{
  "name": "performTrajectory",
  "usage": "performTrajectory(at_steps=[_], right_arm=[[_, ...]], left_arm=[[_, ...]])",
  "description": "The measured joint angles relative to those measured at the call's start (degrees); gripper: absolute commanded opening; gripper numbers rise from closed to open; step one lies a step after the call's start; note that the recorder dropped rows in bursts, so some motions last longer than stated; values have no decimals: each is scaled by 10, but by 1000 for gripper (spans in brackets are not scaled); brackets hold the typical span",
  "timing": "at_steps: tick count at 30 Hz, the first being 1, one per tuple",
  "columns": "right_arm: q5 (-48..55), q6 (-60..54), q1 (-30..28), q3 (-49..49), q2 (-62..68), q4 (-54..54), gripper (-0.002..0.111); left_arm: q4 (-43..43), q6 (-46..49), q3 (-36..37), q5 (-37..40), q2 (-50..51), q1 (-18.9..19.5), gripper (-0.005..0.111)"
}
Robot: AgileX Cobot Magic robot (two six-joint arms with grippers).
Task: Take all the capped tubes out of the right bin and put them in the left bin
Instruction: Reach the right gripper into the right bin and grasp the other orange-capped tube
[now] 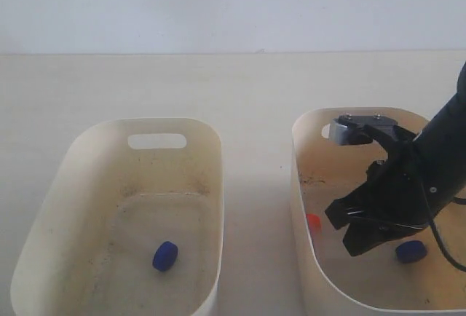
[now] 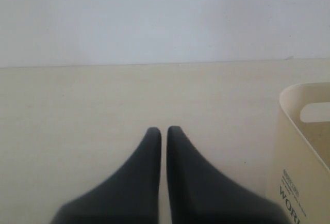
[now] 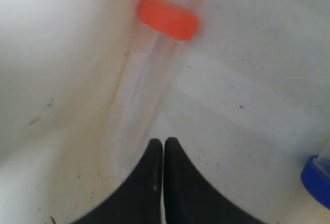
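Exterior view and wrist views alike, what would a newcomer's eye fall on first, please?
The black right gripper, jaws shut, is deep inside the cream oval plastic right bin. Just ahead of it a clear plastic tube with an orange-red screw cap lies along the bin's wall, and a dark blue cap sits on the floor nearby. In the matching left bin lies one blue-capped tube.

An orange-capped tube (image 3: pixel 168 17) lies in the right bin (image 1: pixel 300 185), its clear body along the wall crease straight ahead of the right gripper (image 3: pixel 163 141) jaws, cap at the far end. A blue-capped tube (image 1: pixel 411 251) lies on the floor beside those jaws. A second blue-capped tube (image 1: pixel 165 255) rests in the left bin (image 1: pixel 211 178), well apart from them
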Motion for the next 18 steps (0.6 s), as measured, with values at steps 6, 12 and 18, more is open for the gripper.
performTrajectory(at_steps=[6, 12, 18], right_arm=[[-12, 8, 0, 0, 0, 6, 10], [-14, 12, 0, 2, 0, 8, 67], [-15, 14, 0, 2, 0, 10, 68]], left_arm=[[0, 0, 0, 0, 0, 0, 4], [0, 0, 0, 0, 0, 0, 4], [0, 0, 0, 0, 0, 0, 4]])
